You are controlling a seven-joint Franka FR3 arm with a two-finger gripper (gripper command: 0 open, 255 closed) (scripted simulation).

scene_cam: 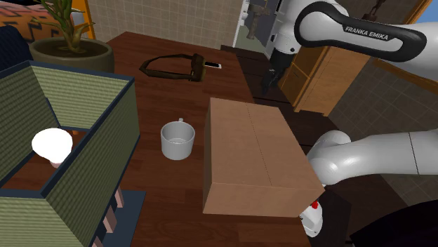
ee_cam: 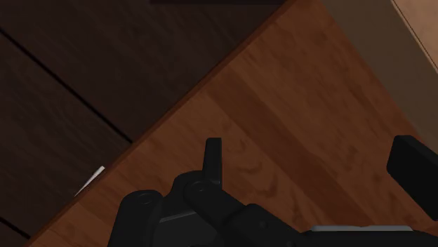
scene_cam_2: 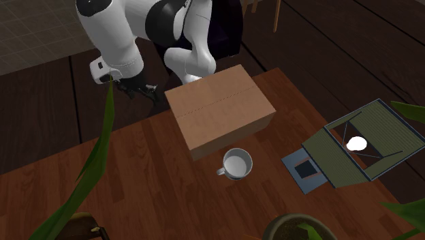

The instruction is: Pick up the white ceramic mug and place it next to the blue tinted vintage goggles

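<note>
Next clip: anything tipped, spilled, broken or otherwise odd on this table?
Nothing stands out. The mug stands upright and empty, nothing spilled; the goggles lie flat on the table; the box is closed. The claw hangs open above the table's edge.

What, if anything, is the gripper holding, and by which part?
Nothing. The gripper is open over the table edge; the mug sits untouched beside the cardboard box.

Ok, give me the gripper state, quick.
Gripper: open, holding nothing, well apart from the mug.
</note>
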